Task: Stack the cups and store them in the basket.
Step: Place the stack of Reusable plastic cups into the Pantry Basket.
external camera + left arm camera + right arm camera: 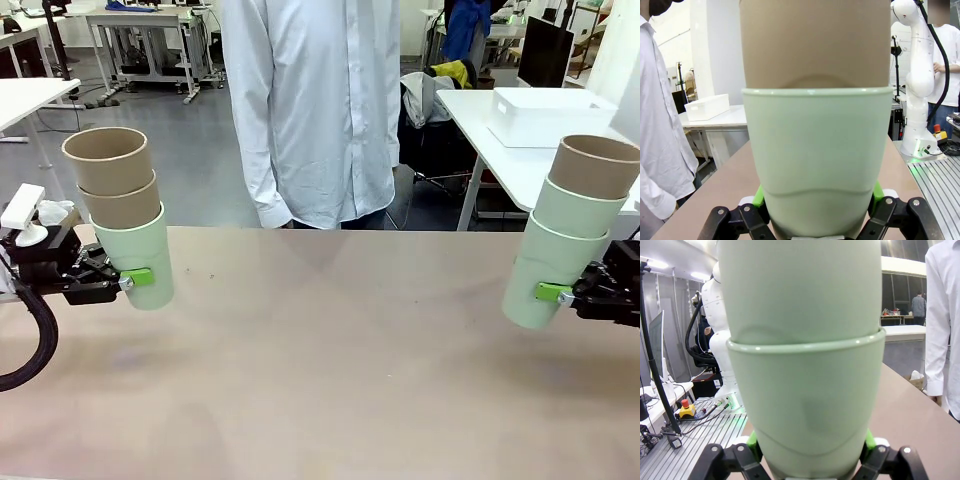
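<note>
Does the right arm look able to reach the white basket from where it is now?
Probably not. The basket stands on a separate white table beyond the far edge, across a gap, and the right gripper is shut on a stack of cups.

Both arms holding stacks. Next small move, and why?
Probably swing the right stack above the left stack to nest them: the right gripper and left gripper each clamp three nested cups, far apart, and the basket sits away on a side table.

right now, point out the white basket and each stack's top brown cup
white plastic basket (545,130), front view, side wall
left top matte brown cup (110,178), front view, wall
right top matte brown cup (590,180), front view, wall
</note>
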Robot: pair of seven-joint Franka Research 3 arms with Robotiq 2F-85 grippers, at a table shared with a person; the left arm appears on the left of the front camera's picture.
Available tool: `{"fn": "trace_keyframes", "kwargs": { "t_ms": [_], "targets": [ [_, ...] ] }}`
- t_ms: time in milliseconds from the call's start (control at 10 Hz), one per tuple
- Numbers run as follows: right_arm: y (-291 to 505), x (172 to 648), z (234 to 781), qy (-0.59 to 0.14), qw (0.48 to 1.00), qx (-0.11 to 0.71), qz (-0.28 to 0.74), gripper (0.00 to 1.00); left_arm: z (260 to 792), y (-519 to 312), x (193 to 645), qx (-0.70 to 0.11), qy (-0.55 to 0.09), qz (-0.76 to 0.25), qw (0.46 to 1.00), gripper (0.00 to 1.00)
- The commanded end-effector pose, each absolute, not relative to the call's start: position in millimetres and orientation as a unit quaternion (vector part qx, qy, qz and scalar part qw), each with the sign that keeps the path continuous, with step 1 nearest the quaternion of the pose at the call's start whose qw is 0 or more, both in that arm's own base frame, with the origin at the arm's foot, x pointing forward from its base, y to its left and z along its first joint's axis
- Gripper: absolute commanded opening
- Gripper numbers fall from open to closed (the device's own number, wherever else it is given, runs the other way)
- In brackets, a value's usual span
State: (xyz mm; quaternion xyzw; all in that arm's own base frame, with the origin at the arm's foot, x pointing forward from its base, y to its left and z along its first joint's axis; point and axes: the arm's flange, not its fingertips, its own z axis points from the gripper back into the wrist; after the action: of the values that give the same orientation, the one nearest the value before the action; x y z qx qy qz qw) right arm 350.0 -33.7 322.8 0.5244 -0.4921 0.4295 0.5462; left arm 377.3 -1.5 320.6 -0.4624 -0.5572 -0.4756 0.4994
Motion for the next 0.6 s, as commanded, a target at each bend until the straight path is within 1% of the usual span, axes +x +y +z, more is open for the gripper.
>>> {"fn": "trace_keyframes", "kwargs": {
  "t_ms": [0,500],
  "targets": [
    [-32.2,351.9,327.2,-0.499,0.543,0.522,0.429,0.85,323.1,-3.5,375.1,-0.461,-0.561,-0.480,0.493,0.85],
    [-32.2,351.9,327.2,-0.499,0.543,0.522,0.429,0.85,323.1,-3.5,375.1,-0.461,-0.561,-0.480,0.493,0.85]
  ]
}}
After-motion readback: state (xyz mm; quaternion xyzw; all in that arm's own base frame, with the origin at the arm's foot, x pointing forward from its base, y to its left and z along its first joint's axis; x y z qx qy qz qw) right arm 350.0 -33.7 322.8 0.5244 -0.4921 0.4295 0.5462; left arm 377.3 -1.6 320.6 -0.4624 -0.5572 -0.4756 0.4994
